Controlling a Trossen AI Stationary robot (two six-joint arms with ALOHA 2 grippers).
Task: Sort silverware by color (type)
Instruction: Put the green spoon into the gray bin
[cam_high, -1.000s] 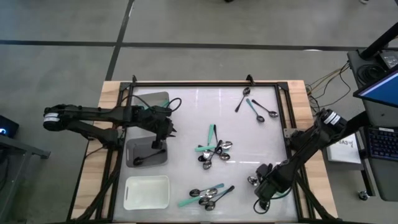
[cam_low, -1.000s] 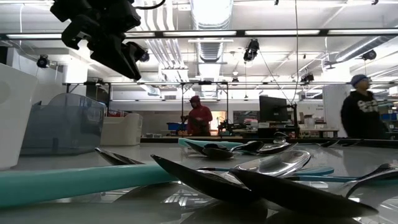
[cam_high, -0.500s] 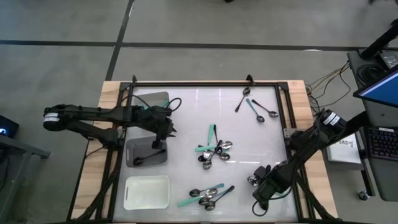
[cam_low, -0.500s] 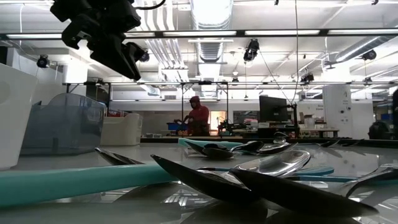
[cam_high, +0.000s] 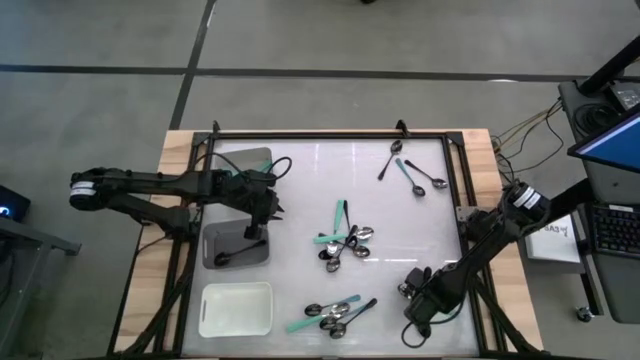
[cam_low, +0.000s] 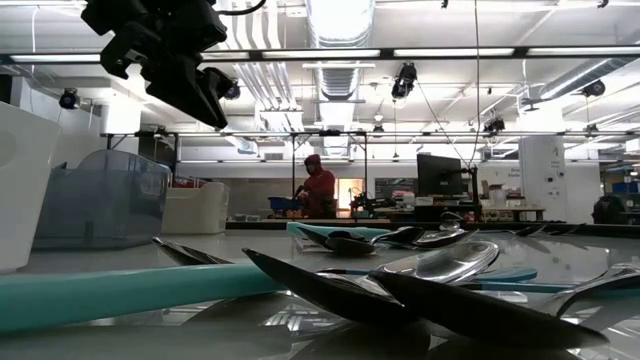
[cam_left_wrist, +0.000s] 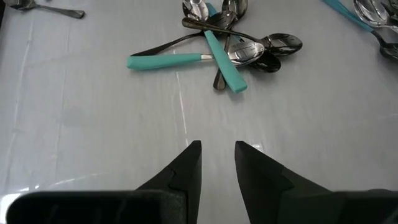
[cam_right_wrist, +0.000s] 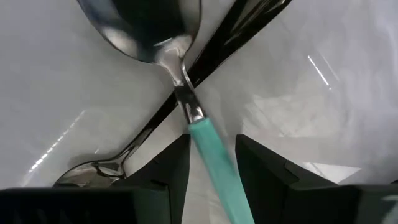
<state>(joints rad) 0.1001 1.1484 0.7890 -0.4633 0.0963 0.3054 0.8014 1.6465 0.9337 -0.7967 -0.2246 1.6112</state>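
Two grippers work: the right gripper (cam_right_wrist: 211, 158), lower right of the high frame, straddles a teal spoon (cam_right_wrist: 211, 155), its fingers not yet closed. Left gripper (cam_high: 262, 212) hangs narrowly parted, empty, above bare table beside the grey tray (cam_high: 225, 245) at centre-left.

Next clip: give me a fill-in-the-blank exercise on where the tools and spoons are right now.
1. The right tool straddles a spoon handle coloured ____.
2. The left tool is above bare table beside the ____ tray.
3. The white tray holds ____ spoons.
4. The left tool's fingers are empty and ____.

Missing words: teal; grey; no; open
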